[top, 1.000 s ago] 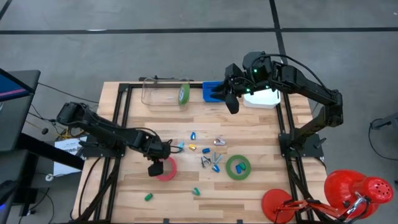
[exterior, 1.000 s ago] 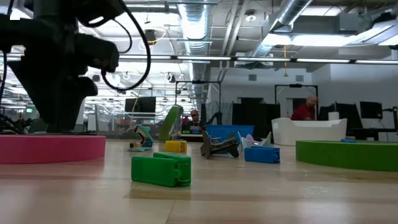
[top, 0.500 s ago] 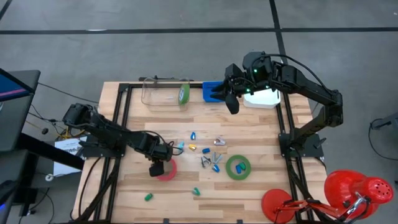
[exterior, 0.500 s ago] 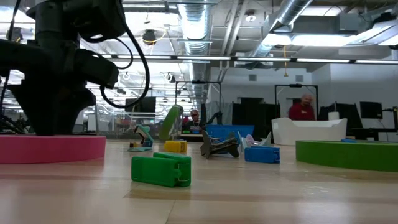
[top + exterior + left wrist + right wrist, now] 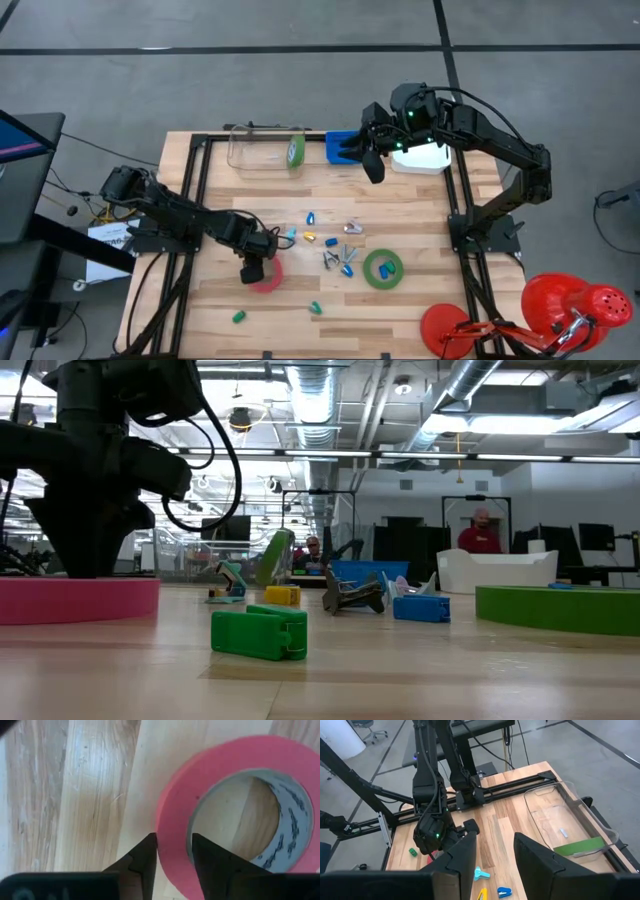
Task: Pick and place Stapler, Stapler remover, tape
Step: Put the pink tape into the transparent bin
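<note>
The pink-red tape (image 5: 270,277) lies flat on the wooden table, left of centre, with my left gripper (image 5: 250,271) pointing down onto its left side and shut on its wall. One green tape (image 5: 383,268) lies flat at centre right. Another green tape (image 5: 296,151) stands on edge in the clear container (image 5: 250,150). Small coloured staplers (image 5: 238,317) and a dark stapler remover (image 5: 333,259) are scattered mid-table. My right gripper (image 5: 372,168) hangs open, high over the far side. My left gripper straddles the pink tape's wall (image 5: 172,827), one finger (image 5: 210,862) inside the open centre and the other (image 5: 145,857) outside. The fingers come from above, pointing down. The roll lies flat on the table (image 5: 90,795).
A blue bin (image 5: 338,146) and a white bin (image 5: 428,160) stand at the far edge. Red lamp shades (image 5: 560,305) sit off the near right corner. Black frame rails (image 5: 190,200) run along both table sides. A person (image 5: 478,536) shows in the room beyond.
In the low view the pink tape's right end has shifted a little toward the table's left edge, under my left gripper. My right arm has kept still.
</note>
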